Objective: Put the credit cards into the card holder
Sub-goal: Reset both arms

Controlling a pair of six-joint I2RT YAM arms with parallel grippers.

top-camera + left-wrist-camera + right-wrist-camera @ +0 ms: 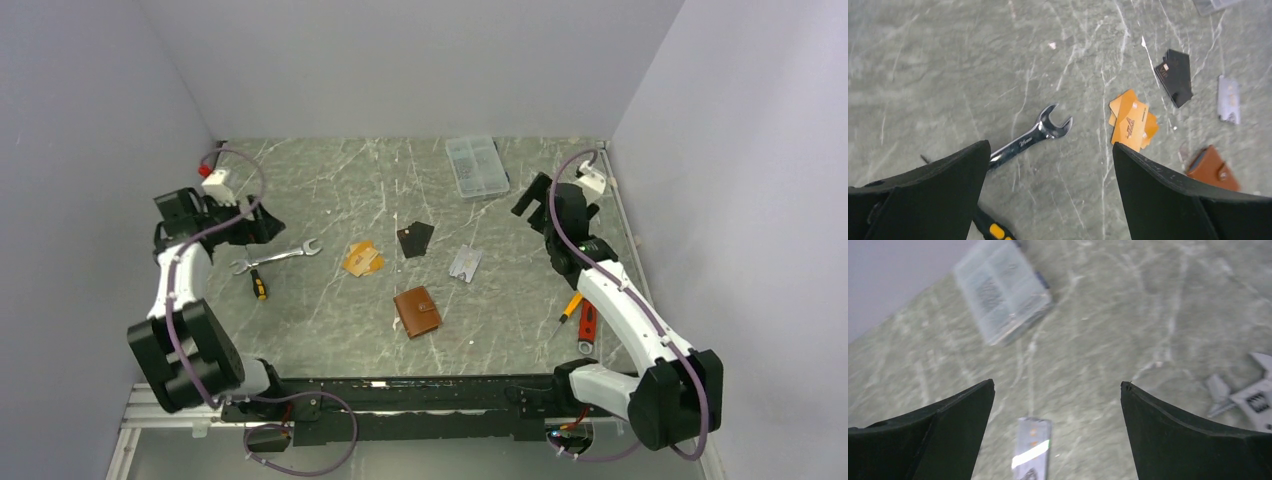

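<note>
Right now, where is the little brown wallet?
In the top view the card holder lies near the middle of the table; beyond it lie the orange card leftward, the black card and the silver card rightward.

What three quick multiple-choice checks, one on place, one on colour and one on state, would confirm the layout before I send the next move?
1. Where does the card holder lie relative to the black cards?
A) nearer the arm bases
B) nearer the far wall
C) level with them, far to the left

2. What colour are the cards nearest the wrench?
A) black
B) silver-grey
C) orange-tan

3. What state is the card holder in?
A) spread open
B) folded shut
C) gripped by an arm

Answers:
1. A: in the top view it sits below the black cards, towards the bases.
2. C: the orange-tan cards lie just right of the wrench's open end.
3. B: only its brown outside and snap tab show, and nothing touches it.
</note>
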